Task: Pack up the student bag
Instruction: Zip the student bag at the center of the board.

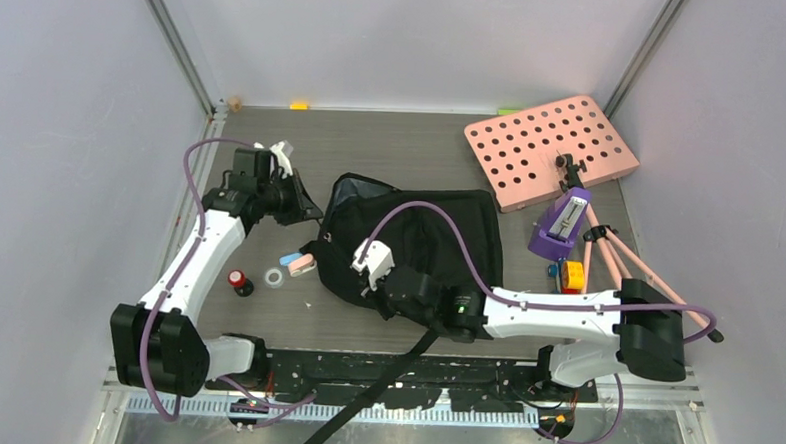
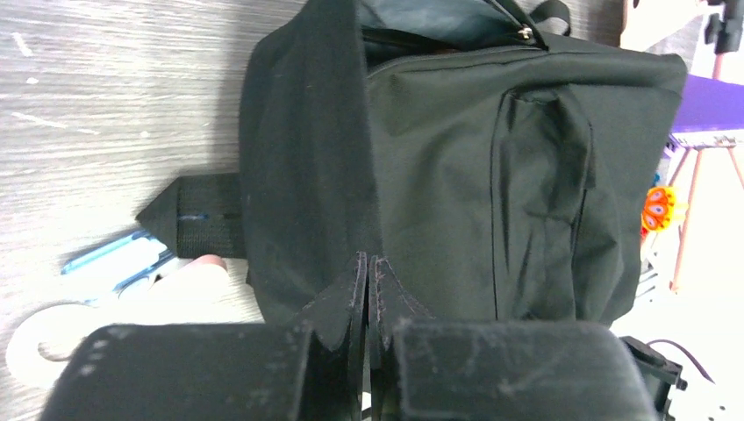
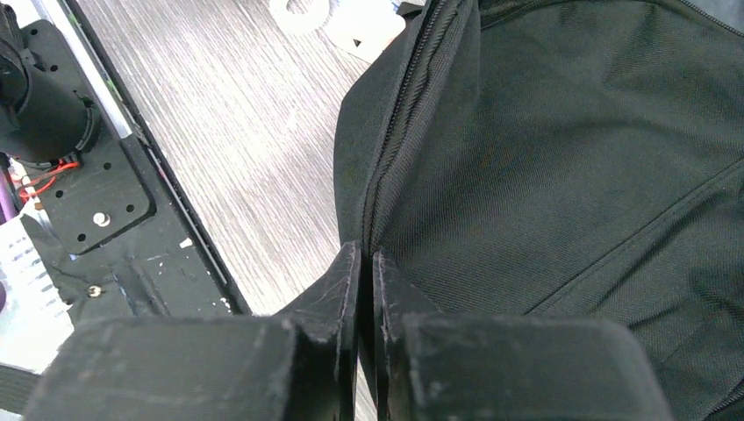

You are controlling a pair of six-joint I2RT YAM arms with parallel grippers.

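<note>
Left tool (image 2: 368, 263) has its fingers pressed together at the left edge of the student bag (image 1: 438, 234). The right tool (image 3: 367, 250) is pressed together too, with its tips at the zip seam on the bag's near-left edge. Whether either nips cloth I cannot tell. The bag lies mid-counter (image 1: 372, 151), one strap trailing over the near edge. A pink holed board (image 1: 552, 149) sits far right.
</note>
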